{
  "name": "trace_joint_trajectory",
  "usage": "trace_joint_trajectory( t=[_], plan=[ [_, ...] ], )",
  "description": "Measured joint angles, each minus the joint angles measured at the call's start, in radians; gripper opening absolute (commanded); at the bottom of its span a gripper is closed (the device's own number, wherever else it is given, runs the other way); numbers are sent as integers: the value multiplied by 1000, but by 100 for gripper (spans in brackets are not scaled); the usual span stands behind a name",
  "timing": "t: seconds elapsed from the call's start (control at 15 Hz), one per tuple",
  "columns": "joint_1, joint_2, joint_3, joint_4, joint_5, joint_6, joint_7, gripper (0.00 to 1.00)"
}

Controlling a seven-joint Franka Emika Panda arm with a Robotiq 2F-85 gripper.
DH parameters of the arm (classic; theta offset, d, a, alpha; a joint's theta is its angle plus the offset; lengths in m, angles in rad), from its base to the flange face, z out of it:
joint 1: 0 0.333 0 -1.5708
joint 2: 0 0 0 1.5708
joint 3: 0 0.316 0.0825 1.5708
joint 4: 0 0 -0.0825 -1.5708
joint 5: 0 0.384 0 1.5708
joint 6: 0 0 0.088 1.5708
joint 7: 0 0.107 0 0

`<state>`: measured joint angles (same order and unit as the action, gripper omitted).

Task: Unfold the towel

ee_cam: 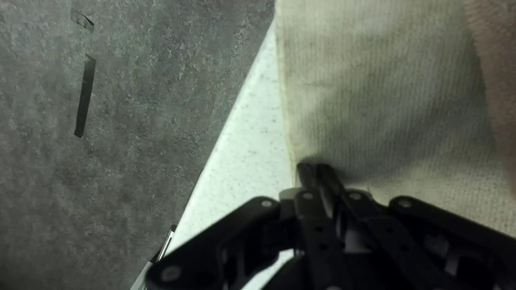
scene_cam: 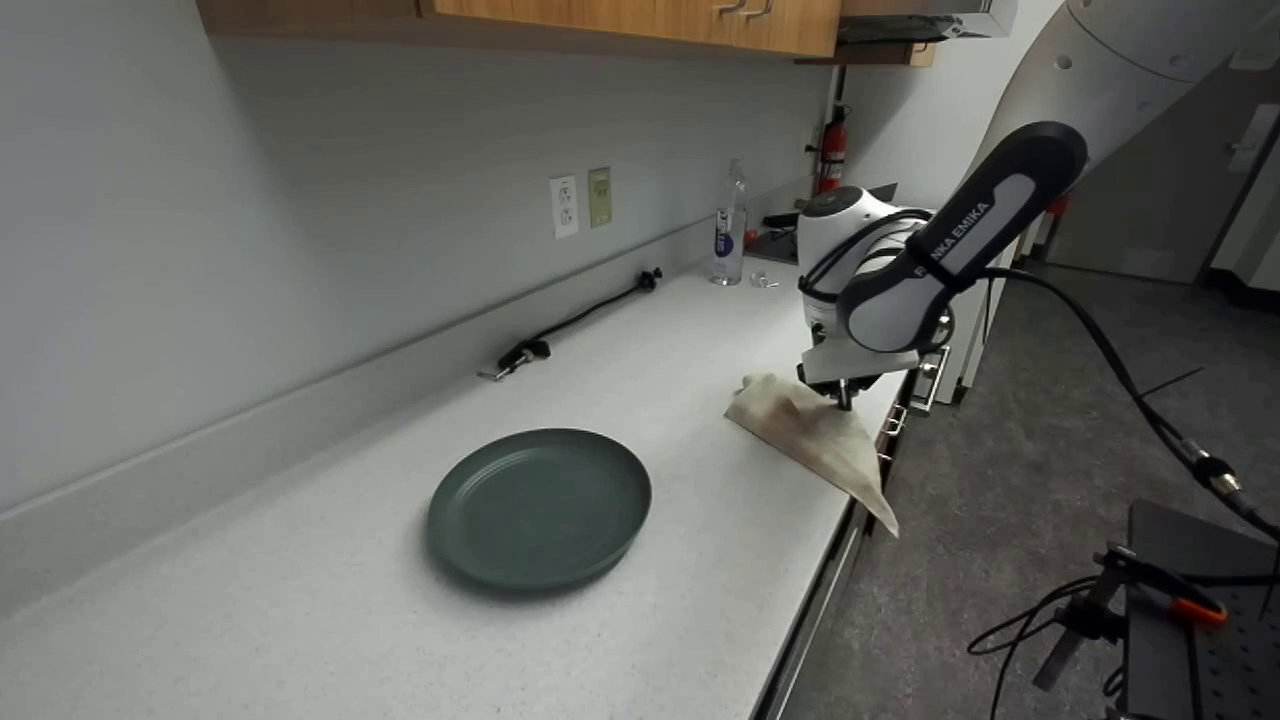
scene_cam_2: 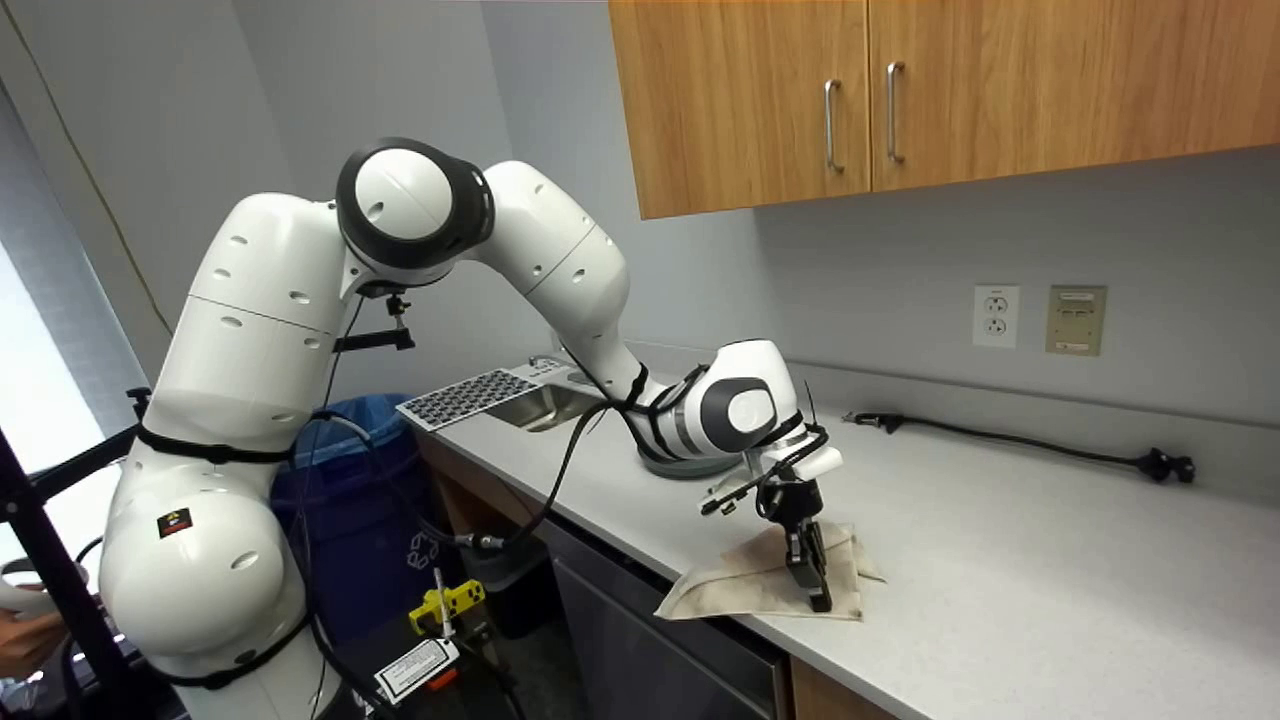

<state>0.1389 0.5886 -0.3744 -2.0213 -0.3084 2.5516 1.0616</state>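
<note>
"Is the towel (scene_cam: 810, 435) lying unfolded?"
"Seemingly not: right of centre in an exterior view, it's looking folded, a corner overhanging the bench (scene_cam: 700, 600); spreading is remaining."
"And the jaws?"
"Standing closed at the cloth; whether they're pinching it isn't showing."

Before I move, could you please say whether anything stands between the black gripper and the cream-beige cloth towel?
Nothing visible does: the black gripper is right at the cream-beige cloth towel; the dark green round plate lies apart.
</note>
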Motion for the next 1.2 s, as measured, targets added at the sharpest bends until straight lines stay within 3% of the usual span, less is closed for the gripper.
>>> trace_joint_trajectory(
  t=[0.27,0.53,0.87,1.2],
  plan=[
    [44,-15,-4,8,-52,4,31,72],
    [119,-51,-24,17,-174,21,136,99],
    [158,-85,-18,25,-264,21,255,100],
    [150,-91,20,29,-269,21,336,100]
  ],
)
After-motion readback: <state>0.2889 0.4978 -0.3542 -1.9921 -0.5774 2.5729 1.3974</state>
